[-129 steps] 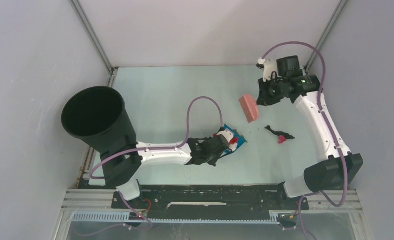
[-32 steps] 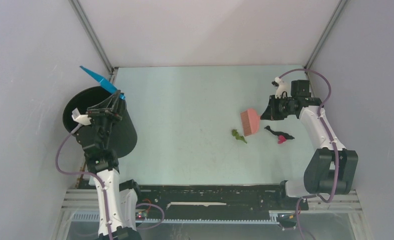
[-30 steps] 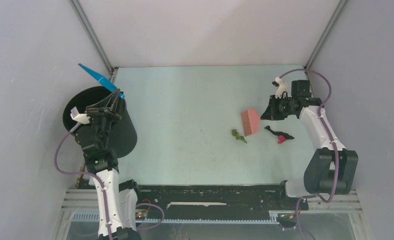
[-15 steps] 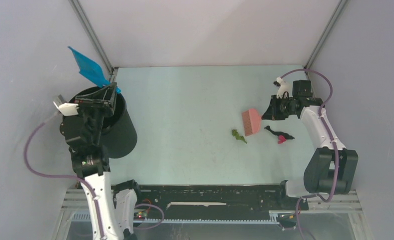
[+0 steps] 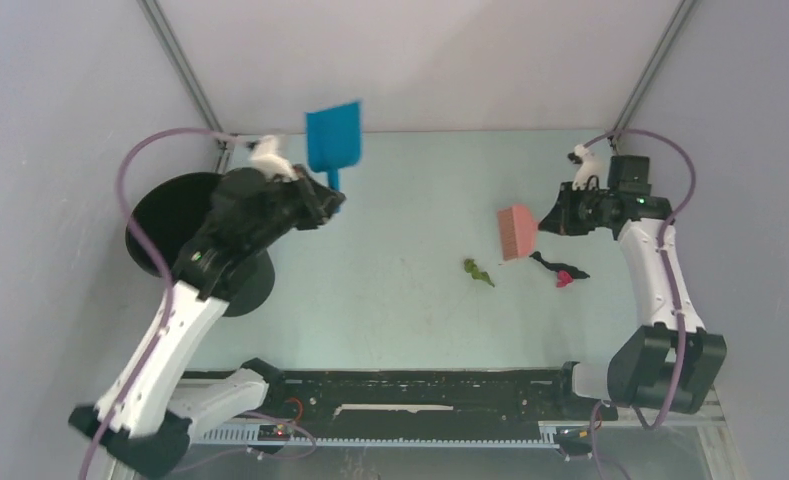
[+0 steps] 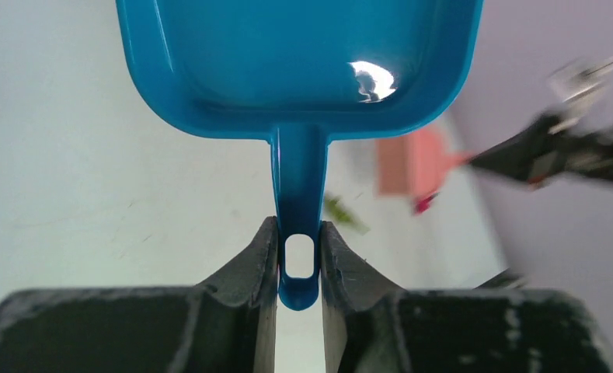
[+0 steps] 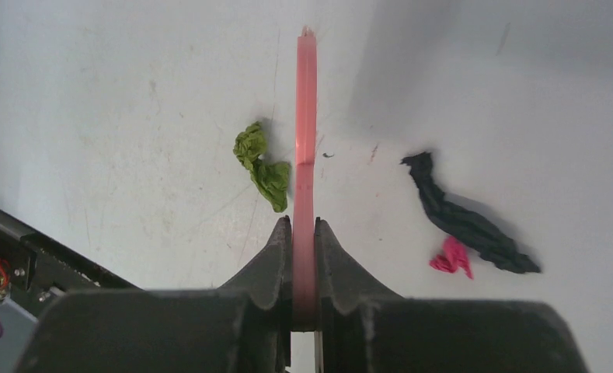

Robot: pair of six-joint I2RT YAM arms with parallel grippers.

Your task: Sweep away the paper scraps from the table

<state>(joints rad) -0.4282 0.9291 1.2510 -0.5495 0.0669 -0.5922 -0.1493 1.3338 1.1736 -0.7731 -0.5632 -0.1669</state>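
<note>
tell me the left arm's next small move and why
Probably lower the blue dustpan, held by its handle in the left tool and looking empty, to the table beside the green scrap. It, the black scrap and the magenta scrap lie near the pink brush in the right tool.

No lettering, label, brand mark, number or sign is being shown legibly in any view. Nothing readable is being carried on the table [image 5: 400,200], on the blue dustpan [image 6: 299,62] above it, on the pink brush [image 7: 305,155], or on the black bin [image 5: 160,220] at the table's left edge.
</note>
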